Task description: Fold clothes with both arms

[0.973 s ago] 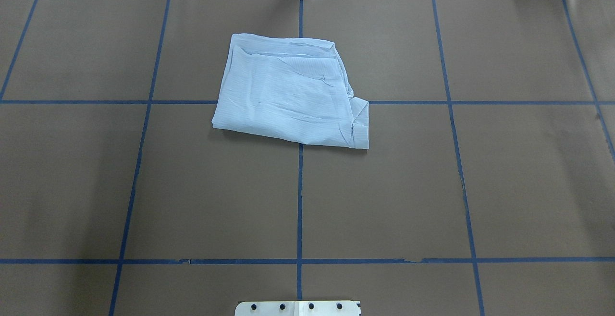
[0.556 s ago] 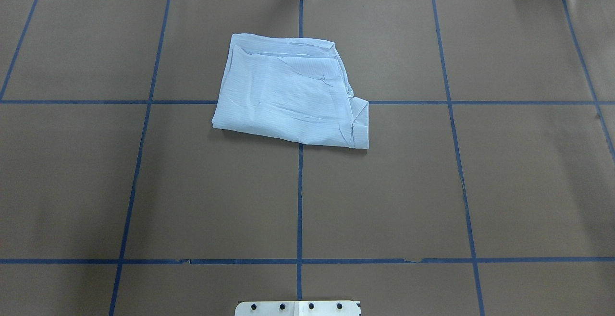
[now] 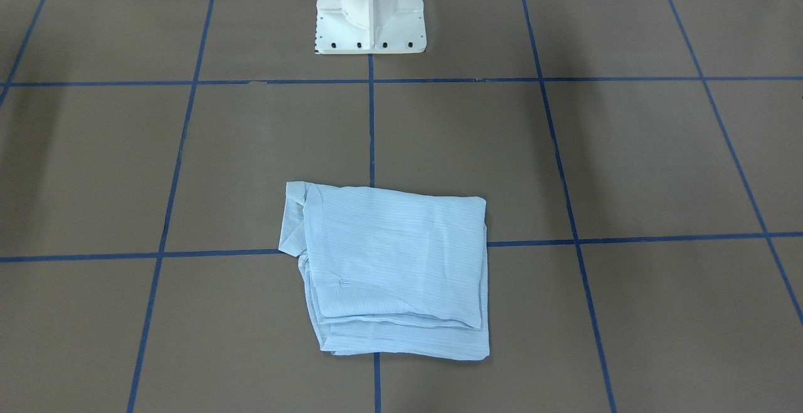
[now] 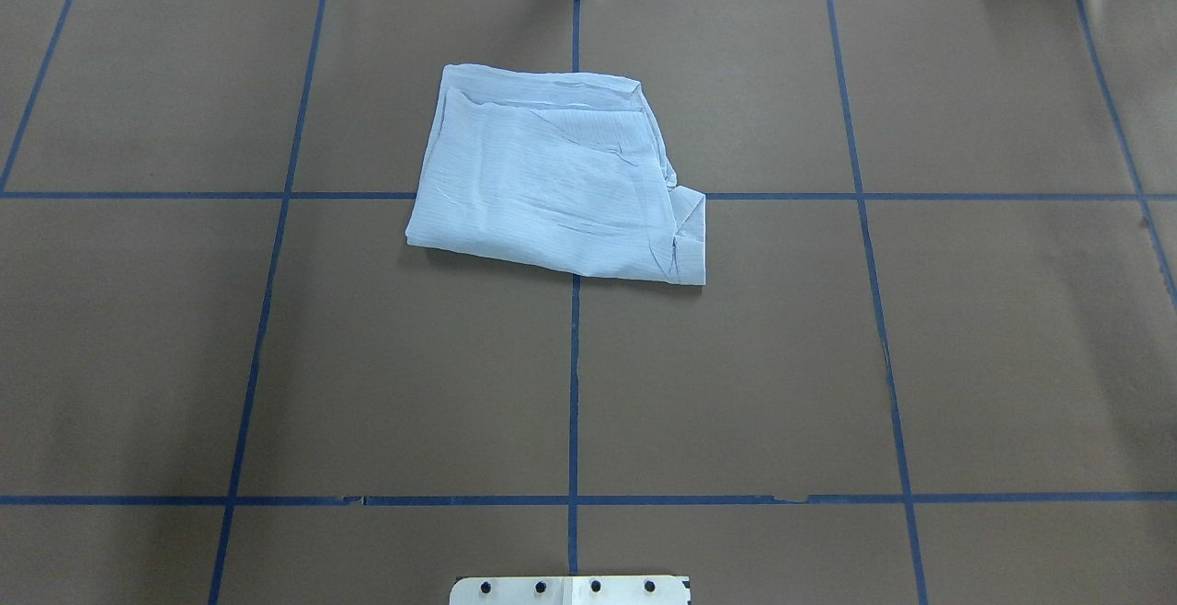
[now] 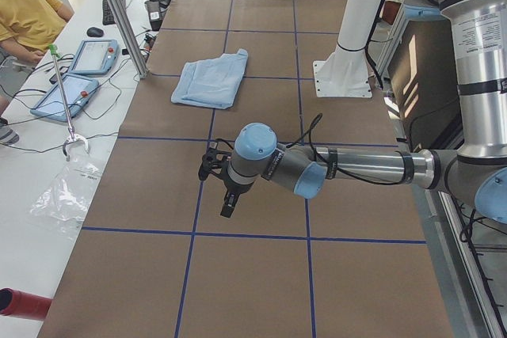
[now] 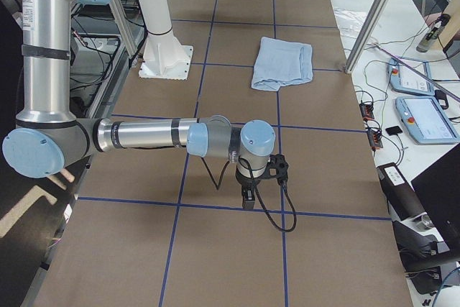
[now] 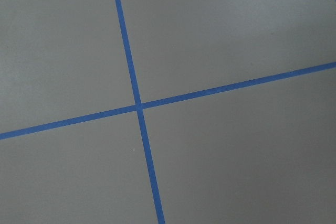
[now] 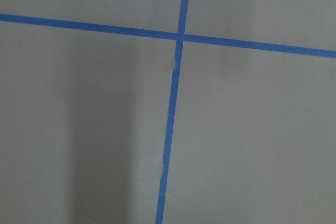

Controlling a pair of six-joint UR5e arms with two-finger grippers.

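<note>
Where two blue tape lines (image 4: 782, 196) cross, the pale blue striped shirt (image 4: 552, 184) lies folded into a wrinkled, layered rectangle on the tabletop (image 4: 828, 357). It is well apart from the left claw (image 5: 227, 210) and right claw (image 6: 249, 199), whose opening I cannot tell.

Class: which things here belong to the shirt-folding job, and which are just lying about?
Job: light blue shirt; left arm; right arm.
Lying about: blue-framed tablet; plastic bag.
</note>
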